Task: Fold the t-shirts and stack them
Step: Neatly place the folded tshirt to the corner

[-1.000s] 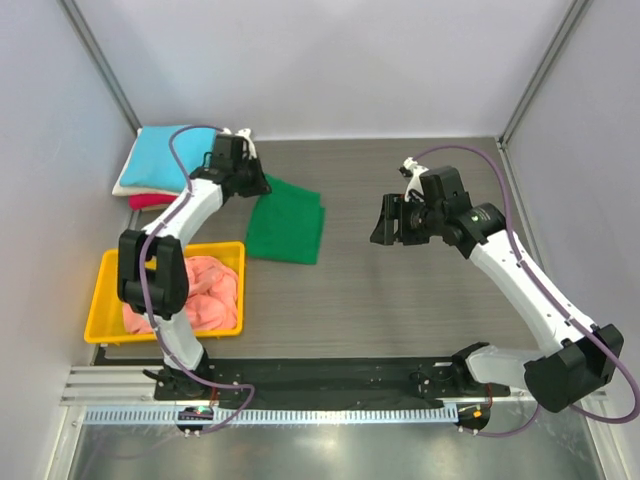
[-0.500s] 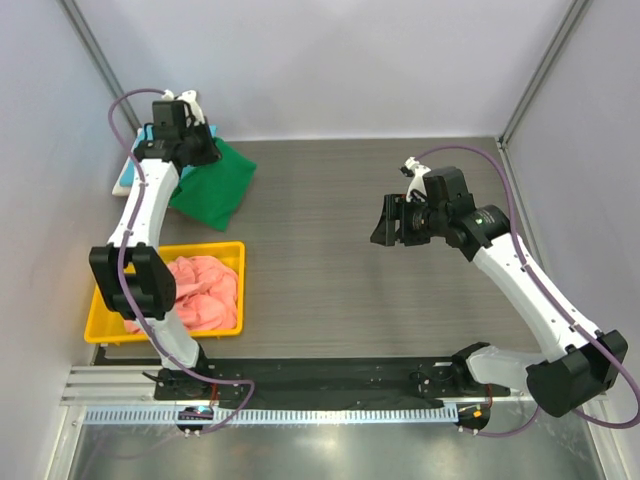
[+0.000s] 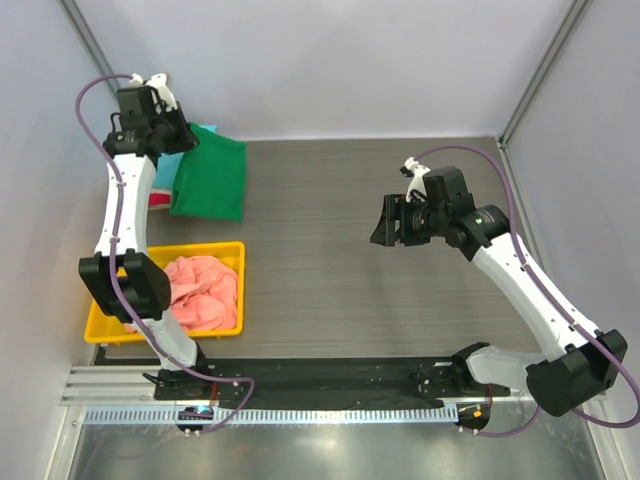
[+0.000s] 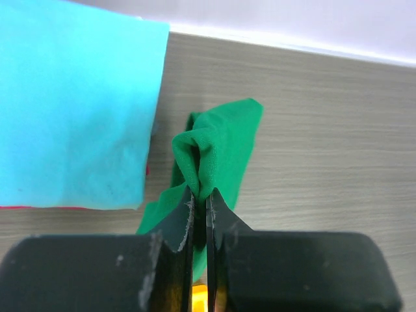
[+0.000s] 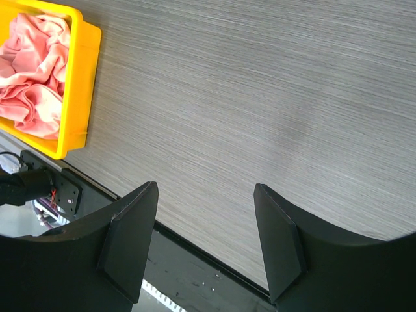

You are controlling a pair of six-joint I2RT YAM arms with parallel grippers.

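Green t-shirt [image 3: 210, 180] is folded and pinched at a bunched edge in the left gripper [image 4: 200, 195], jaws closed tight on the cloth. It hangs at the back-left corner, just beside the stack; can't tell whether its lower end touches the table [image 3: 400, 300]. The stack shows a sky-blue t-shirt [image 4: 71, 97] on top with a red one [image 3: 158, 200] peeking out underneath. My read: green is mid-placement and sits off the blue's right edge, so it needs shifting left to land square. Left to do: the salmon-pink t-shirt [image 3: 205, 285], crumpled in the yellow tray [image 3: 100, 325]. Right gripper [image 5: 203, 188] is partly open, empty, mid-table, well clear. Nothing blocks the drop.
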